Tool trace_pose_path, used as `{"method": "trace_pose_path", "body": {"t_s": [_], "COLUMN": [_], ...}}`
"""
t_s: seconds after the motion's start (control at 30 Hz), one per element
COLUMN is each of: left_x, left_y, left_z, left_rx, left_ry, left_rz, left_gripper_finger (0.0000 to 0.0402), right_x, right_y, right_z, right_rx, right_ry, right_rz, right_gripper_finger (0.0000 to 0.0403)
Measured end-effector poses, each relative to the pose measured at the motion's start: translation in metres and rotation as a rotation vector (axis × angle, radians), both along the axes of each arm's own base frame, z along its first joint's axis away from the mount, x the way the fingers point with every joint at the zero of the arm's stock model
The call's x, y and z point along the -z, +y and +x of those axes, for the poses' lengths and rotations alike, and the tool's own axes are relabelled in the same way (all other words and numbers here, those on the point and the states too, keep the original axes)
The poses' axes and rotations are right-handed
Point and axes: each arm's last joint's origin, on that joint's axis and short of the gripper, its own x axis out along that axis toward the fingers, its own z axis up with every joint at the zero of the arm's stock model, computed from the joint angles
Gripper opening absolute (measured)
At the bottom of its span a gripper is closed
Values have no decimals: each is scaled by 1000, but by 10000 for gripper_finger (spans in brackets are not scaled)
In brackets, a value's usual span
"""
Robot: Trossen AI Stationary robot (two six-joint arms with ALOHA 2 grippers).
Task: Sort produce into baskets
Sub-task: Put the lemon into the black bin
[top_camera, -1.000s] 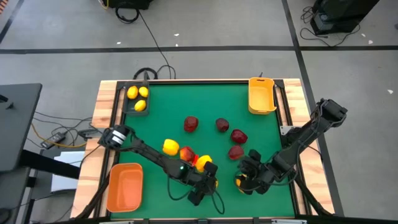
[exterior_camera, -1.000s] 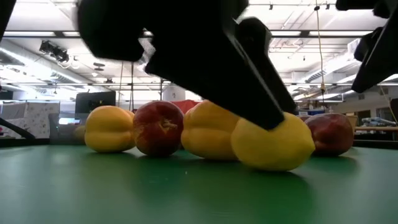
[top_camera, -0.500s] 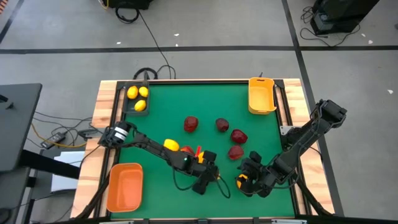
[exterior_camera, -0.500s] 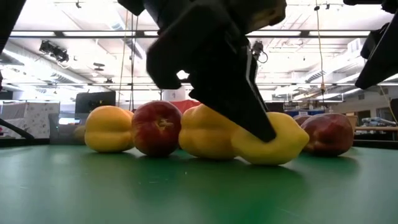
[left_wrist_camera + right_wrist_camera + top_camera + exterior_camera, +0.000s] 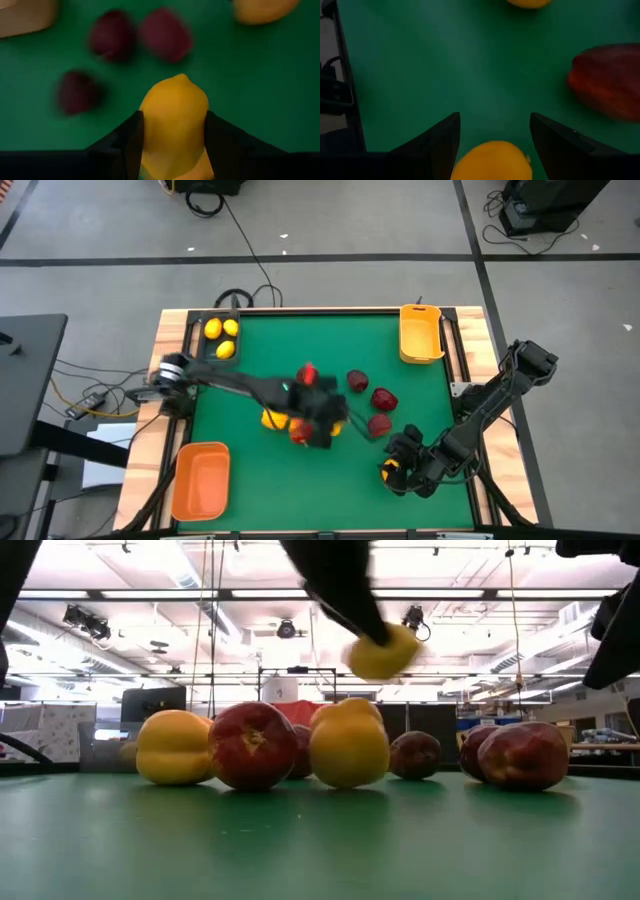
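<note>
**Left arm carries a lemon while the right one holds another near the table's front**

While the deeper orange basket [image 5: 201, 480] sits bare at the table's [image 5: 420, 395] near left corner, the black basket [image 5: 218, 338] at the far left corner already holds three small lemons. Moving right, the left end effector [image 5: 174, 150] hangs above the cluster of produce at the table's middle, its fingers clamped on a small lemon [image 5: 174, 127], which shows lifted clear above the resting pieces in the low view [image 5: 383, 652]. Beneath it lie two bigger yellow pieces [image 5: 175, 747] and several dark red apples [image 5: 252, 745]. Further right, the yellow-orange basket [image 5: 421, 333] stands at the far right. The right end effector [image 5: 493, 150] sits low near the front right, with a yellow piece [image 5: 492, 160] between its fingers; whether it grips it firmly I cannot tell.

The step in hand looks like transport of the lifted lemon. The next move likely calls for a swing to the black basket and a release above the other lemons.
</note>
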Motion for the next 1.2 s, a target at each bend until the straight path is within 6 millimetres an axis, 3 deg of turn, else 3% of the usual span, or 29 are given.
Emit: {"method": "trace_pose_path", "body": {"t_s": [0.23,0.33,0.43,0.6,0.77,1.03,1.2], "left_x": [-70,-83,-83,-64,-38,7,22], "left_y": [65,88,114,150,176,204,210], "left_z": [-68,-104,-142,-200,-239,-268,-276], "left_rx": [-318,-463,-624,-897,-1161,-1361,-1400], "left_ry": [-25,-66,-85,-89,-67,55,72], "left_rz": [101,86,61,20,21,27,7], "left_gripper_finger": [183,184,184,184,184,191,239], "right_x": [-3,-3,-3,-3,-3,-2,-2], "right_y": [8,12,15,17,12,2,1], "right_z": [-8,-12,-15,-18,-16,-8,-6], "right_rx": [80,64,53,32,34,55,53], "right_ry": [-118,-120,-123,-124,-141,-118,-103], "right_rz": [-40,-36,-28,-48,-118,-154,-142], "right_gripper_finger": [249,249,249,249,249,249,249]}}
